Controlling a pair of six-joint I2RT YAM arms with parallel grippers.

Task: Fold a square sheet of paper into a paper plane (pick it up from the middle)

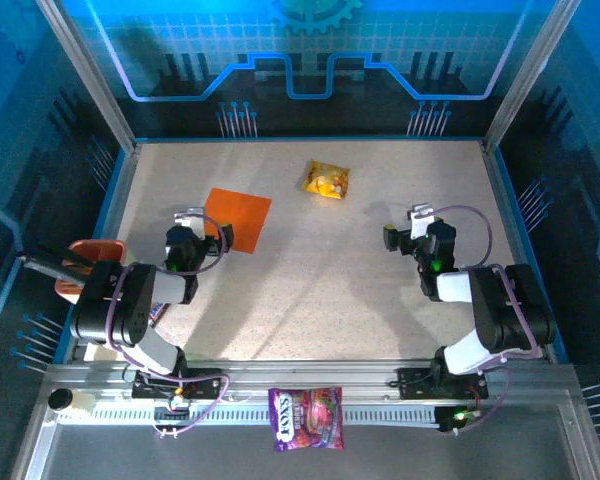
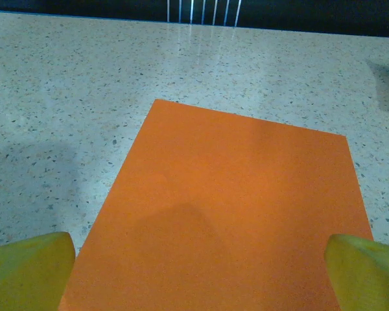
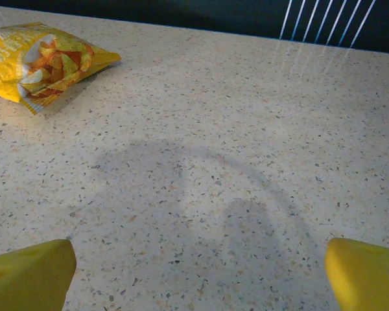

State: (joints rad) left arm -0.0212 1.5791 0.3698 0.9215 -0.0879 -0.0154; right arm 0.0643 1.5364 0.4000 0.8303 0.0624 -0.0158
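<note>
Beneath the wide-open left pincer (image 2: 201, 259), square sheet of paper (image 2: 240, 194) lying flat, right pincer (image 3: 201, 259) equally open, both empty

Top view: fixed high above and behind the arm bases (image 1: 170, 378), looking down and forward. It sits far off and takes in the whole table (image 1: 330, 290) up to the back wall (image 1: 310, 110).
Left wrist view: rides on the left gripper (image 2: 194, 275), low and close to the table, facing the back wall across an orange sheet of paper (image 2: 233, 207). Yellow fingertips (image 2: 26, 269) frame the bottom corners.
Right wrist view: same low, close, forward look from the right gripper (image 3: 194, 275), with a snack packet (image 3: 45, 61) at upper left.
Top/left overlap: the sheet of paper (left of centre from above).
Top/right overlap: the snack packet and the bare table in front of it.
</note>
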